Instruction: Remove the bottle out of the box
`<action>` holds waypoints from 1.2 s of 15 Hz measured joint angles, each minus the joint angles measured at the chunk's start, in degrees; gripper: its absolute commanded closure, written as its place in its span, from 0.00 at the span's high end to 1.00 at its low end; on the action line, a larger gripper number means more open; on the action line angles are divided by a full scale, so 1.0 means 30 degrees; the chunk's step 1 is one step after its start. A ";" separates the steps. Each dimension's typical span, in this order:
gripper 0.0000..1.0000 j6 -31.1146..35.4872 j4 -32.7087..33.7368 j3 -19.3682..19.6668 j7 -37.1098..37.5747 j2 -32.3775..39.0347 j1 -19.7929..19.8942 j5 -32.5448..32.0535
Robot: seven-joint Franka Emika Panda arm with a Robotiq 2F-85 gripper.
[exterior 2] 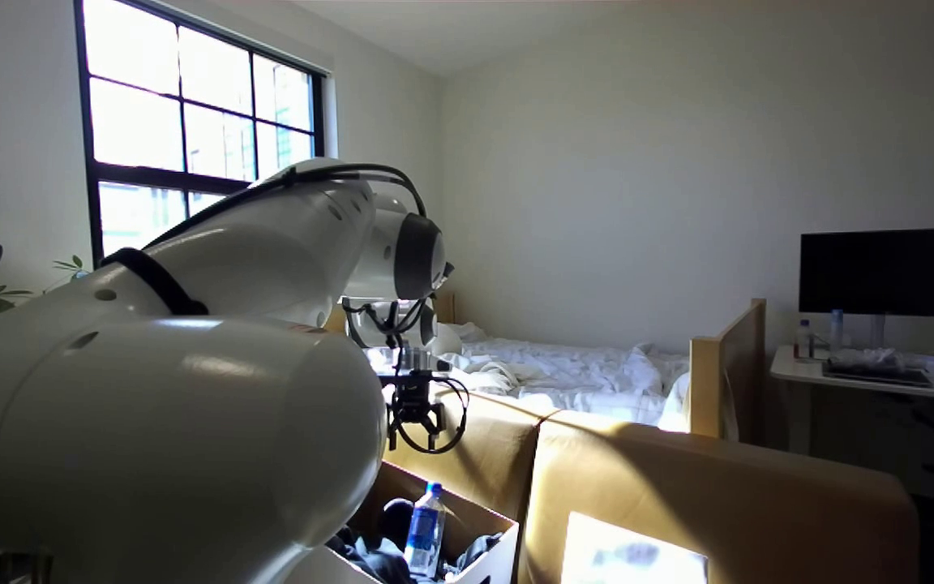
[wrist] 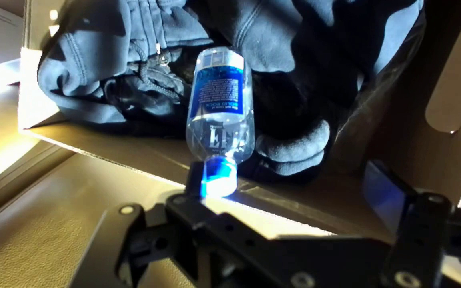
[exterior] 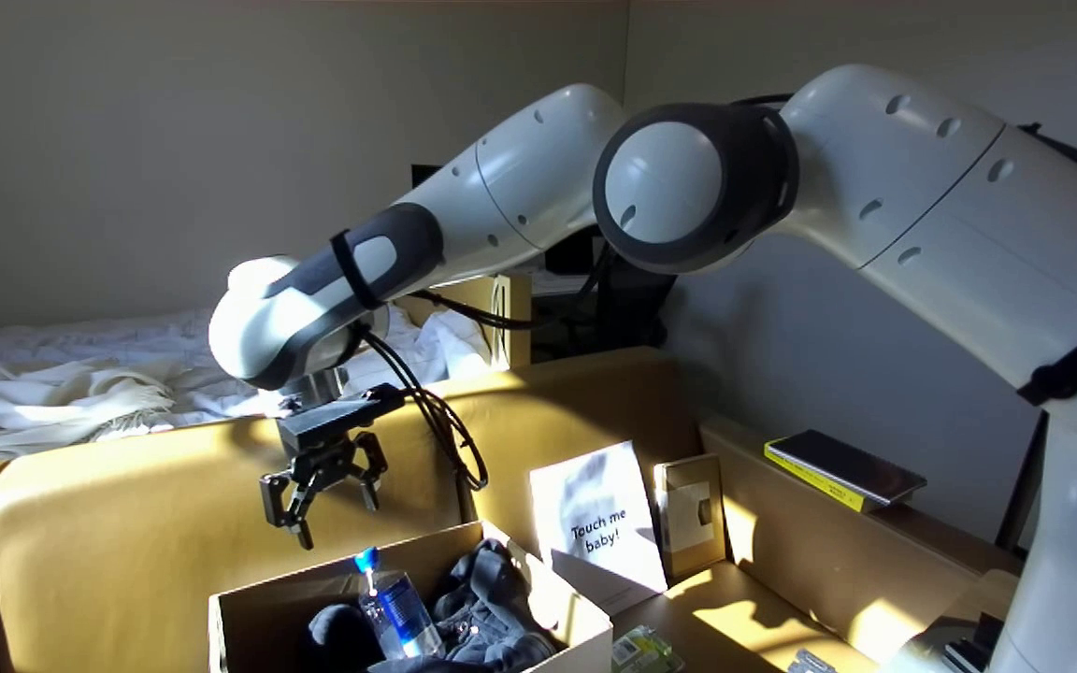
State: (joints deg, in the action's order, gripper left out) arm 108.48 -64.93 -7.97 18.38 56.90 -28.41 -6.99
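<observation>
**Jaws apart, higher than the brown cardboard box with the slim clear plastic bottle, blue-capped and blue-labelled, inside**

In an exterior view, rumpled white bedding lies at the far left, beyond the back of the smooth tan sofa. Farther right, the black two-finger gripper points downward, its fingers spread wide. In both exterior views it hangs well apart from the bottle; in the wrist view the blue cap overlaps one finger only by line of sight.

On the near side of the sofa back stands the box, open at the top. Inside, the bottle leans cap end up, and crumpled dark blue-grey clothing with a zip lies around its lower part.

Just right of the box, a white paper sheet reading "Touch me baby!" stands tilted, and beside it leans a flat brown panel with a pale patch. Farther right, a dark-topped slab with a yellow side rests on the sofa's armrest, and the white-and-grey jointed robot arm extends from the right edge to the gripper.
</observation>
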 measured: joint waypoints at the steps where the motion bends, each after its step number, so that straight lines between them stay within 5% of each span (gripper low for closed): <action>1: 1.00 0.0386 0.0002 0.0088 -0.0221 0.0007 0.0109 -0.0001; 11: 1.00 -0.0718 0.1585 -0.0656 -0.4935 0.2717 0.2715 0.2083; 18: 1.00 -0.2419 0.6641 -0.1026 -0.5925 0.7046 0.1746 0.2221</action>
State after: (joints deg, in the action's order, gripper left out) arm 101.23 -45.01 -11.05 0.61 78.04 -23.18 -0.33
